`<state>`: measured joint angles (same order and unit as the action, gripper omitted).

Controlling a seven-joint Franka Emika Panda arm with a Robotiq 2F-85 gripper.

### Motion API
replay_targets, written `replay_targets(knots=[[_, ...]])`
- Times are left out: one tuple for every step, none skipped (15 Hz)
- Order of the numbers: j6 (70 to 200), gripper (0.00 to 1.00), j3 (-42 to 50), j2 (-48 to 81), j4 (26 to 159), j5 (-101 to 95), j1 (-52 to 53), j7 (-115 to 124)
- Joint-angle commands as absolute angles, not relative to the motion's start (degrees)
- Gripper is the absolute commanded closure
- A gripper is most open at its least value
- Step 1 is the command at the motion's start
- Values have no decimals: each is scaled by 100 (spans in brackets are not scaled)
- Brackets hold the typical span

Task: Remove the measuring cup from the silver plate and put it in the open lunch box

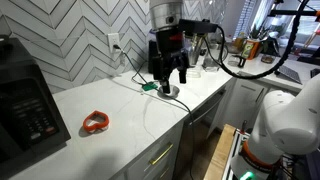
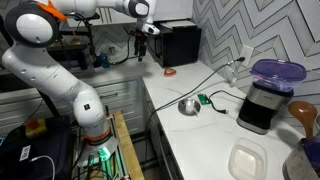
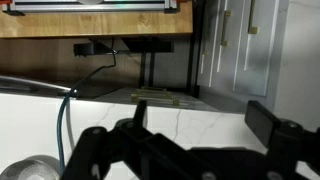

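The silver plate lies on the white counter near its front edge; it also shows in an exterior view and at the wrist view's lower left corner. A small green measuring cup lies right beside the plate; whether it touches the rim I cannot tell. The open lunch box is a white container at the counter's near end. My gripper hangs open and empty well above the counter, fingers spread in the wrist view.
An orange-red ring lies on the counter. A black appliance stands against the tiled wall. A purple-lidded appliance stands near the tiled wall. A cable crosses the counter.
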<state>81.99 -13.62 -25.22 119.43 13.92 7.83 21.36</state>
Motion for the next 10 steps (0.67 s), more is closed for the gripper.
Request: replay_targets(knots=[[8180, 0, -1384, -2517, 11923, 1397, 754, 2130], [8180, 0, -1384, -2517, 11922, 1397, 754, 2130], [8180, 0, -1384, -2517, 11921, 1397, 754, 2130], [8180, 0, -1384, -2517, 11920, 1397, 754, 2130], [8180, 0, -1384, -2517, 11919, 1397, 754, 2130], [8180, 0, -1384, -2517, 11919, 1397, 754, 2130], [8180, 0, -1384, -2517, 11919, 1397, 754, 2130], [8379, 0, -1349, -2572, 11934, 1369, 615, 2407], [8467, 0, -1264, -2612, 11934, 1460, 535, 2535], [8502, 0, -1025, -2689, 11947, 1556, 405, 2480]])
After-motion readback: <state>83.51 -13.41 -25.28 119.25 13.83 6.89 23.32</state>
